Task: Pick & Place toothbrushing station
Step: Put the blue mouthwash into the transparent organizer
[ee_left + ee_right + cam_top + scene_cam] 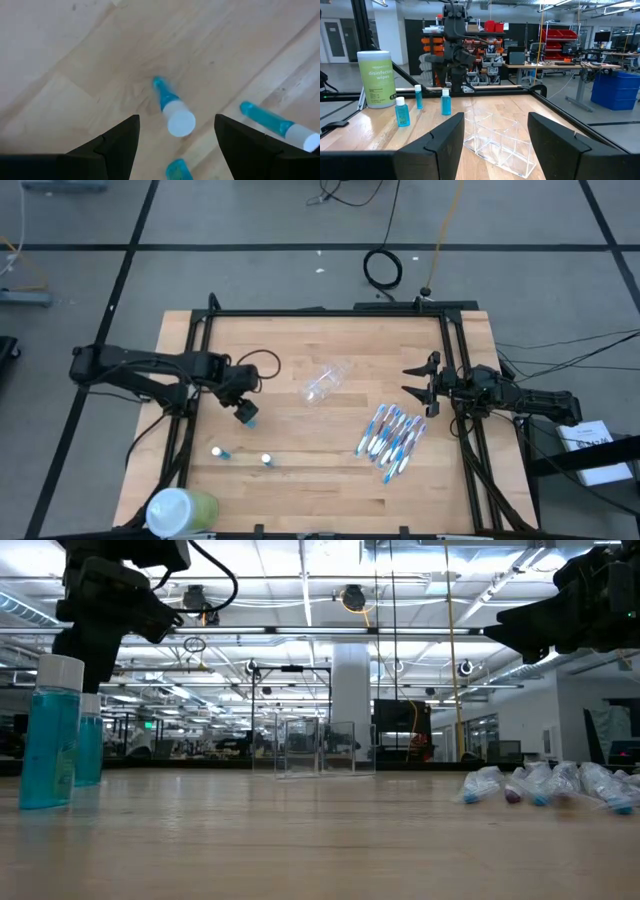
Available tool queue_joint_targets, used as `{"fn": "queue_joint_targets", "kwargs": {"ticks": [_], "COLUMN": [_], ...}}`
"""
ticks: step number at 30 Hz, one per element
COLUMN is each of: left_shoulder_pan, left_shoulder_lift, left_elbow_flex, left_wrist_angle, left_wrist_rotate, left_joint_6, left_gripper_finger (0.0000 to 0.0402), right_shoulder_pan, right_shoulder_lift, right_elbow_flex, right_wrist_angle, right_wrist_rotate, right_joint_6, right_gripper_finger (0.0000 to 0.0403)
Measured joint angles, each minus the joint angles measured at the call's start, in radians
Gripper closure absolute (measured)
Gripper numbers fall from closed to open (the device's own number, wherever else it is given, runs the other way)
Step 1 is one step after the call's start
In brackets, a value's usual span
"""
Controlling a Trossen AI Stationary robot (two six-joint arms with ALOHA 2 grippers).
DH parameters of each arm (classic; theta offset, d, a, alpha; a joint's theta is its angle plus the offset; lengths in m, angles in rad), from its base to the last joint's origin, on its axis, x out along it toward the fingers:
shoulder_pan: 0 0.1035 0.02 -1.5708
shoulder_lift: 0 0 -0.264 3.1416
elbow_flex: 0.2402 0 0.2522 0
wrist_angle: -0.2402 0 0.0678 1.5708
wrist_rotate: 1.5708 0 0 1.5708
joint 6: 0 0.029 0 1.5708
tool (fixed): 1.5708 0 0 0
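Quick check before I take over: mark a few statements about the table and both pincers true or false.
1. The left pincer hangs open over one small teal bottle. True.
2. The right pincer grips a toothbrush. False: it is open and empty, beside the table's right rail.
3. The toothbrushes lie bunched on the wood. True.
4. The clear organizer stands upright. False: it lies tipped on its side.
5. The green wipes canister sits mid-table. False: it is at the near left corner.

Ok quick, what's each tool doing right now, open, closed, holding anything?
Left tool: open, holding nothing, hovering over a small teal bottle.
Right tool: open, holding nothing, at the table's right side near the toothbrushes.
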Motion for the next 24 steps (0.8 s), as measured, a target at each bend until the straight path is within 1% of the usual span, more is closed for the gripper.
{"fn": "queue_joint_targets", "kwargs": {"ticks": [7,16,21,24], "left_shoulder_pan": [-0.049,-0.09,-0.122,-0.146], "left_shoulder_lift": [0.033,0.032,0.032,0.031], "left_elbow_flex": [-0.001,0.0,0.0,0.0], "left_wrist_angle": [0.0,0.001,0.001,0.001], "left_wrist_rotate": [-0.006,-0.099,-0.098,-0.108], "left_joint_6": [0.001,0.008,0.009,0.042], "left_gripper_finger": [0.0135,0.0135,0.0135,0.0135], "right_shoulder_pan": [0.0,0.0,0.0,0.0], "right_shoulder_lift": [0.0,0.0,0.0,0.0], "right_elbow_flex": [0.0,0.0,0.0,0.0], "right_wrist_angle": [0.0,0.0,0.0,0.0], "right_wrist_rotate": [0.0,0.0,0.0,0.0], "right_joint_6": [0.0,0.0,0.0,0.0], "right_gripper_finger": [0.019,0.019,0.019,0.019]}}
